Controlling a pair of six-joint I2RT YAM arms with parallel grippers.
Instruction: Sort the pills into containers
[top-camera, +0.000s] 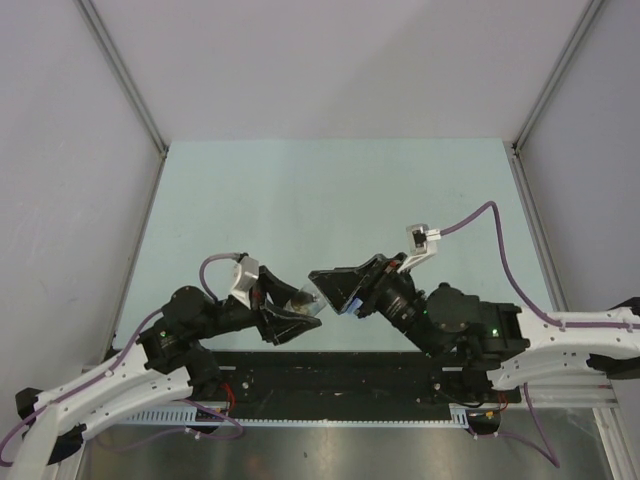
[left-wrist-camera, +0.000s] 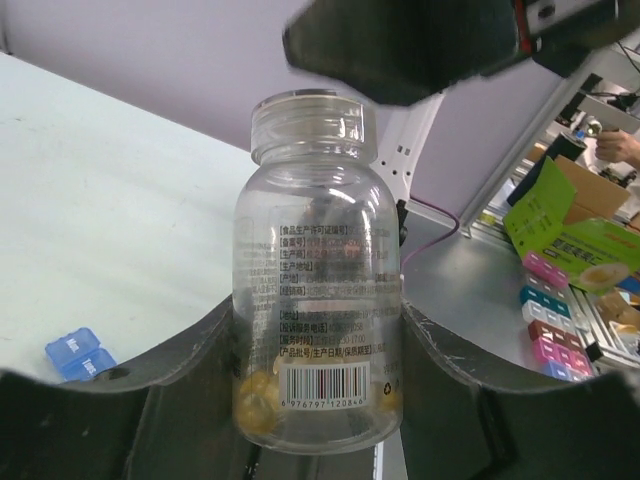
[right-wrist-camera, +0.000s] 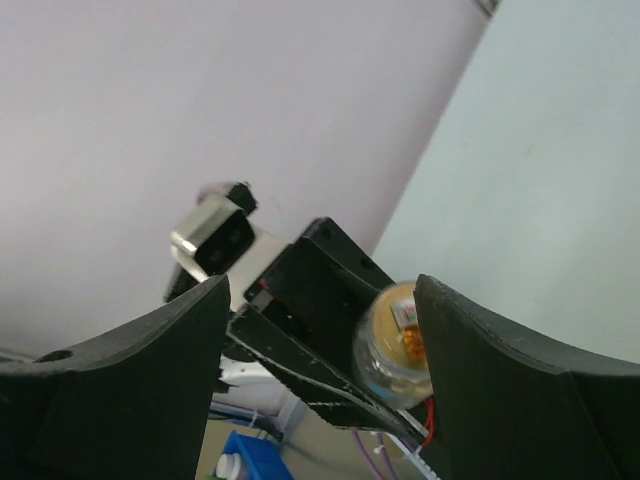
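Two pincers show, one bottle, one pill box and a small heap of pills. Nearest, at the near edge of the pale green table (top-camera: 330, 200), the left pincer (left-wrist-camera: 320, 320) stands about half open and clamps one clear plastic bottle with a clear printed label and a barcode (left-wrist-camera: 318, 250). Its black fingers (left-wrist-camera: 190, 370) press on the lower body from both sides. The bottle's mouth is covered by a clear screw cap and points towards the other arm. At the bottle's bottom lies a cluster of yellow pills (left-wrist-camera: 258, 395), too bunched to count.

In the left wrist view, one small translucent blue plastic pill box (left-wrist-camera: 72, 352) rests on the table just beside the left finger. Two of its square lids show and the rest is hidden behind that finger.

Just beyond the bottle's mouth, the right pincer (right-wrist-camera: 320, 285) faces it with its jaws spread wide. It holds nothing, and in the left wrist view it hangs close to the rim without touching. From the right wrist camera, the round capped mouth with yellow inside shows between the two spread fingers.

Farthest, past the table's edge, stand one green cardboard box (left-wrist-camera: 570, 230) and a stack of pink and blue pill boxes (left-wrist-camera: 555, 310), whose number I cannot tell
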